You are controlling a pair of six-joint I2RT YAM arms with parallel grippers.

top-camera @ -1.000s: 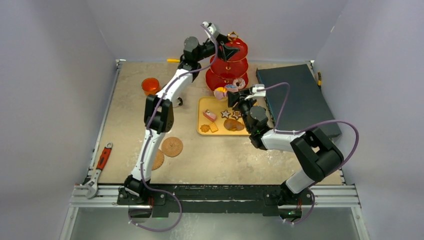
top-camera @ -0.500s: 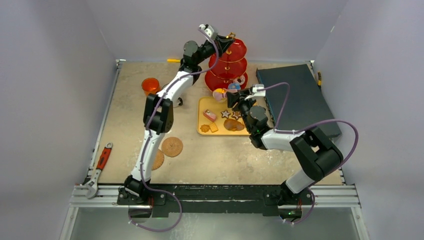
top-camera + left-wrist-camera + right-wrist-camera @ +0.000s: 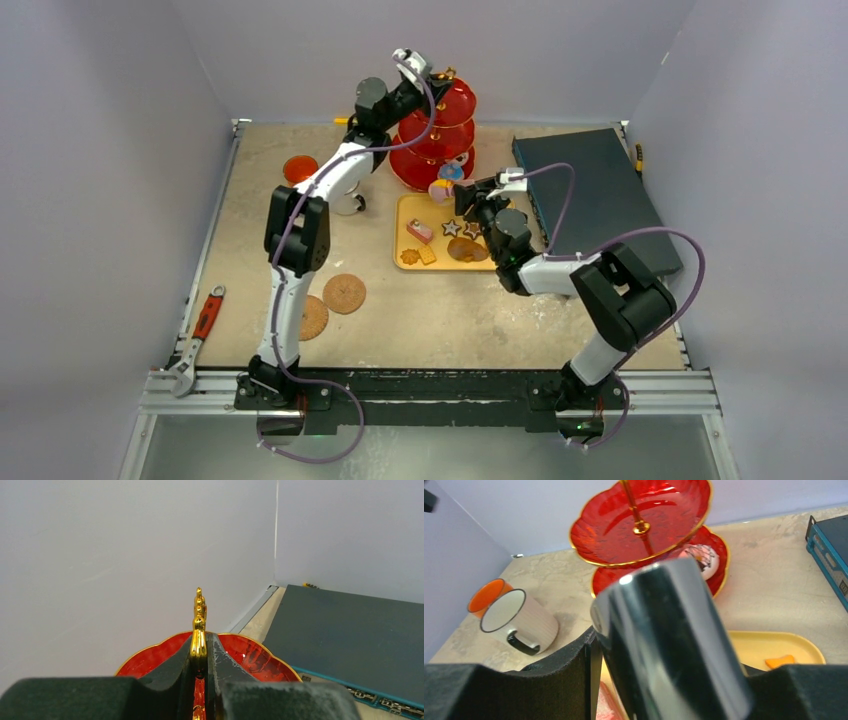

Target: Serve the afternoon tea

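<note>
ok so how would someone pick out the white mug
Find the red three-tier stand at the far side of the table; two mugs stand together to its left. The white mug is the one closer to the near edge, with ribbed pale sides, a dark rim and a black handle; its neighbour is an orange mug.

Afternoon tea, part laid: a red three-tier stand (image 3: 450,138) with gold handle (image 3: 199,625) at the bench's (image 3: 480,310) far side, one white and one blue pastry (image 3: 701,560) on its lowest tier. To its left, an orange mug (image 3: 298,168) beside a ribbed white mug (image 3: 519,620). Star biscuits (image 3: 452,228) lie nearer.
</note>
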